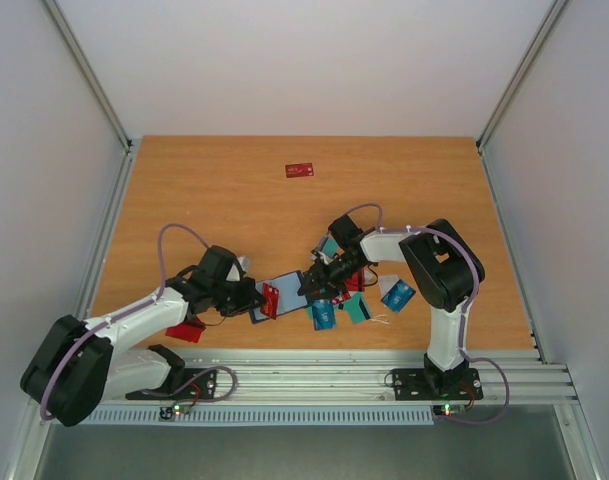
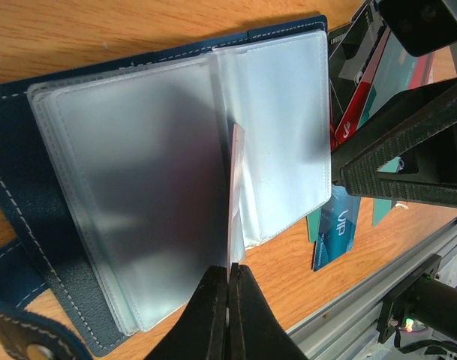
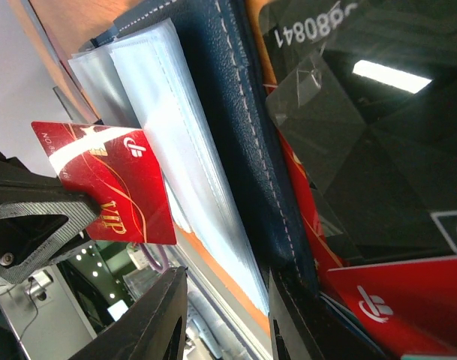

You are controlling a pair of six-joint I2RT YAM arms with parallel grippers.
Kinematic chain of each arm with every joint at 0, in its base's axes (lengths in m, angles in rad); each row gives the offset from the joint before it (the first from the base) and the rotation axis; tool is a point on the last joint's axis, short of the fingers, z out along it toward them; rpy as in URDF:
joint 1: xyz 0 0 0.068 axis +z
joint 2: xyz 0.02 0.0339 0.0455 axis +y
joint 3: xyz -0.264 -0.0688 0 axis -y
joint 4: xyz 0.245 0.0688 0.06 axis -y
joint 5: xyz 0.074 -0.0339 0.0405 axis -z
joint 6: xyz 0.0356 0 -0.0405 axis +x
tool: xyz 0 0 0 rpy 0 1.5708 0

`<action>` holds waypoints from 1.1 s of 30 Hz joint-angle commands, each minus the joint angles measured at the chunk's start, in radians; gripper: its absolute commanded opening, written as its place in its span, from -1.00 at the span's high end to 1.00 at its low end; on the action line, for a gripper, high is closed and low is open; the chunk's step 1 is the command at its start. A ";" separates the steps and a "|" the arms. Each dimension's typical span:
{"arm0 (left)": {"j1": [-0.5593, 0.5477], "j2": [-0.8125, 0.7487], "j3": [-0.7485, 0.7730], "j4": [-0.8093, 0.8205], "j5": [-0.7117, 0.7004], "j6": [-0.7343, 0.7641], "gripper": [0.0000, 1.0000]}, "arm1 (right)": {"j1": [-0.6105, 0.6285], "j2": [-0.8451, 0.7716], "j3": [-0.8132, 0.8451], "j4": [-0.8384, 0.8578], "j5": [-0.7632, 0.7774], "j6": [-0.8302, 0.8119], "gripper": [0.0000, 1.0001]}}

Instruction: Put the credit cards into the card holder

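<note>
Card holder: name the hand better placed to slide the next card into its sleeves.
Left. The left hand pinches the red card edge-on at the card holder's clear sleeves, while the right hand only straddles the holder's edge.

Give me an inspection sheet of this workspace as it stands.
Surface: wooden table.
Job's things: holder lying open, clear sleeves up; loose cards heaped beside it; lone card at the far side.
Clutter: nothing seen.
Grippers: left gripper shut on a red VIP card at the sleeves; right gripper part open astride the holder's edge.
Cables: cables looped on both arms.
Surroundings: white walls, metal rails.
</note>
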 commanded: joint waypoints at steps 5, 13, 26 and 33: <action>0.004 -0.015 -0.001 -0.003 -0.059 0.022 1.00 | 0.010 -0.032 -0.018 -0.013 0.012 0.004 0.36; 0.003 0.025 -0.008 0.058 -0.038 0.016 0.99 | 0.010 -0.030 -0.017 -0.013 0.008 0.002 0.37; 0.002 0.086 0.000 0.137 -0.013 -0.006 0.99 | 0.012 -0.025 -0.008 -0.014 0.004 0.005 0.38; -0.004 0.114 -0.001 0.174 -0.020 -0.044 0.99 | 0.011 -0.025 -0.010 -0.013 0.004 0.010 0.38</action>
